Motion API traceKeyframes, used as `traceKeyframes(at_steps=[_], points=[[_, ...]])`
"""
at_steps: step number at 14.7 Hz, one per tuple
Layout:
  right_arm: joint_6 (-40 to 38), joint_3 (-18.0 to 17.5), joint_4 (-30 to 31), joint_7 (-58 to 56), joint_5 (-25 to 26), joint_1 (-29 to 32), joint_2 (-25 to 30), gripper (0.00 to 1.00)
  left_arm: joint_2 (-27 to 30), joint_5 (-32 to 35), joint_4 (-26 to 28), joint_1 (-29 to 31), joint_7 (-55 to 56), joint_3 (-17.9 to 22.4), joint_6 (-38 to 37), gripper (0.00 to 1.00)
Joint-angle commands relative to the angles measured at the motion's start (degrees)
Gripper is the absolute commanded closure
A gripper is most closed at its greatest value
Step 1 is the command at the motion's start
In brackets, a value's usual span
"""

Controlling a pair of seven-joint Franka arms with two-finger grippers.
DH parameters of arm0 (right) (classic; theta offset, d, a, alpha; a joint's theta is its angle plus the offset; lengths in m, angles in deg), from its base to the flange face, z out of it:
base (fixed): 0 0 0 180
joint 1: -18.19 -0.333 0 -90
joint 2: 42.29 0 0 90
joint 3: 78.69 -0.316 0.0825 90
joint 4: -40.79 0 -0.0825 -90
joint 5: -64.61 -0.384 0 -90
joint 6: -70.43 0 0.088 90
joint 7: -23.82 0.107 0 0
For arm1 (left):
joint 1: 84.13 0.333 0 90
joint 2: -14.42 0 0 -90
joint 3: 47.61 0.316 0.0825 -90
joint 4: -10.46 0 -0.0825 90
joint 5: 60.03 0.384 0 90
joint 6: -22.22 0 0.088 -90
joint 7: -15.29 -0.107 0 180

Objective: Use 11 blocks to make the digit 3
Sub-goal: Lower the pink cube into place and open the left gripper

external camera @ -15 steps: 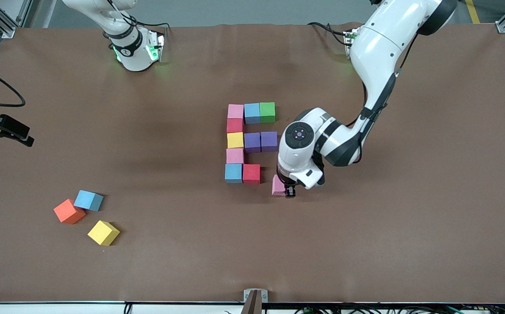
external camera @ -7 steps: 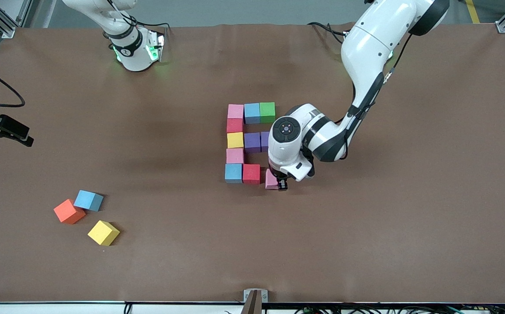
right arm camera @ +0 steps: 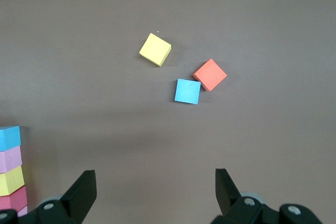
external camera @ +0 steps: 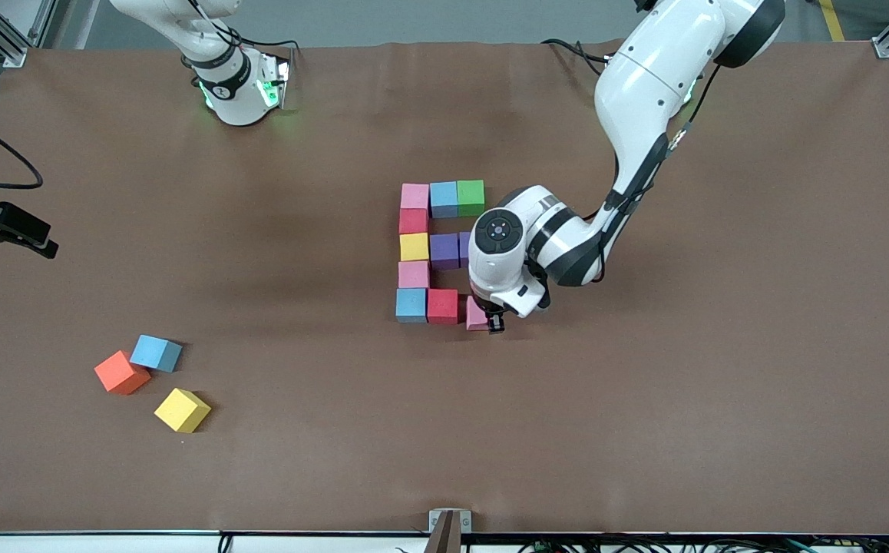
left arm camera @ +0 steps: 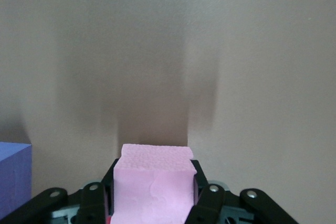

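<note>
A: The left gripper (external camera: 493, 322) is clamped on a pink cube (external camera: 476, 316) just beside the red cube (external camera: 442, 306) in the figure's (external camera: 438, 253) row nearest the front camera. I'd set it flush against that red face, square with the row, then let go.

B: Counts, near to far?

A: Loose toward the right arm's end: one yellow cube (external camera: 182, 409), one orange cube (external camera: 122, 372), one light blue cube (external camera: 156, 353). In the figure: two pink, two red, two purple, two light blue, one yellow, one green. The right gripper (right arm camera: 155, 192) waits, fingers spread wide, empty.
</note>
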Motion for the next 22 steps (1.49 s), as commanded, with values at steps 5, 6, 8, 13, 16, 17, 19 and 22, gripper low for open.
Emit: traceKeyframes(at_steps=[5, 6, 8, 13, 16, 17, 19, 22], points=[[0.00, -0.66, 0.39, -0.22, 0.74, 0.93, 0.36, 0.00, -1.04, 1.22, -0.24, -2.48, 1.83, 1.38, 0.20, 0.84], [0.09, -0.66, 0.39, -0.22, 0.74, 0.93, 0.36, 0.00, -1.12, 1.22, -0.42, -2.48, 1.83, 1.38, 0.20, 0.84], [0.09, -0.74, 0.39, -0.31, 0.74, 0.84, 0.36, 0.00, -1.21, 1.13, -0.42, -2.48, 1.83, 1.38, 0.20, 0.84], [-0.09, -0.66, 0.48, -0.22, 0.74, 0.84, 0.36, 0.00, -1.65, 1.13, -0.59, -3.19, 1.66, 1.38, 0.20, 0.82], [-0.09, -0.66, 0.48, -0.31, 0.74, 0.93, 0.36, 0.00, -1.74, 1.22, -1.21, -3.19, 1.48, 1.38, 0.29, 0.82], [-0.09, -0.74, 0.48, -0.31, 0.74, 1.02, 0.36, 0.00, -1.74, 1.22, -1.21, -3.19, 1.31, 1.38, 0.29, 0.82], [-0.09, -0.74, 0.48, -0.31, 0.74, 1.11, 0.36, 0.00, -2.09, 1.13, -1.30, -3.19, 1.22, 1.38, 0.29, 0.81], [-0.09, -0.74, 0.48, -0.22, 0.74, 1.02, 0.36, 0.00, -2.53, 1.22, -1.65, -3.19, 1.13, 1.38, 0.29, 0.69]])
